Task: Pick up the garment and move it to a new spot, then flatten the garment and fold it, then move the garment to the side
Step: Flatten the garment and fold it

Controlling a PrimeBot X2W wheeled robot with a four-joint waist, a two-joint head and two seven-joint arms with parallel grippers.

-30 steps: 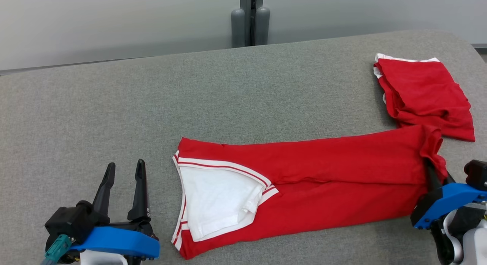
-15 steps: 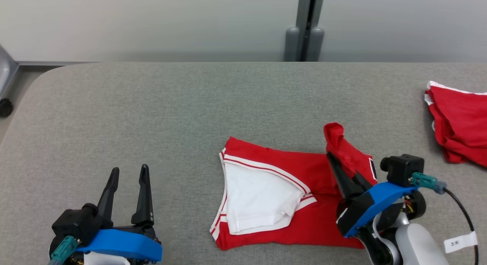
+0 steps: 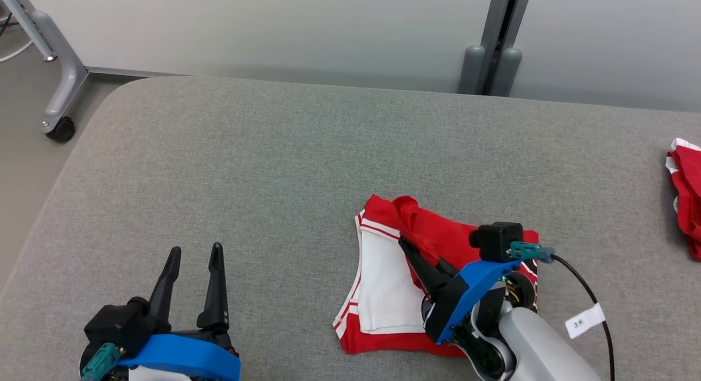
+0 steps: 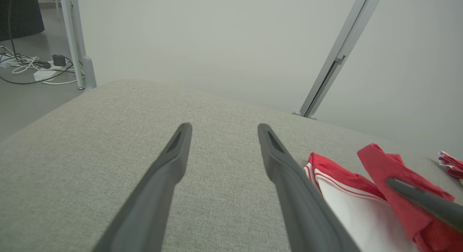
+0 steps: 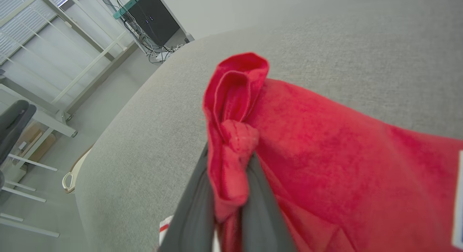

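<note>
A red garment (image 3: 438, 236) with a white panel and white-striped trim lies doubled over on the grey padded table (image 3: 274, 167), right of centre near the front edge. My right gripper (image 3: 408, 245) is shut on a bunched red hem (image 5: 235, 136) of it, held over the garment's white panel. In the left wrist view the pinched hem (image 4: 390, 168) rises above the white panel (image 4: 354, 215). My left gripper (image 3: 194, 255) stands open at the lower left, well apart from the garment, with nothing between its fingers (image 4: 170, 161).
A second red garment (image 3: 687, 206) lies at the table's right edge. The table's rounded left end (image 3: 71, 167) drops to the floor, where a wheeled metal stand leg (image 3: 57, 123) rests. A grey post (image 3: 493, 63) stands behind the table against a pale wall.
My right gripper has carried the red hem leftwards across the garment, folding the long strip over onto itself. The head camera has swung left. The left gripper stays open but has moved left, away from the garment.
</note>
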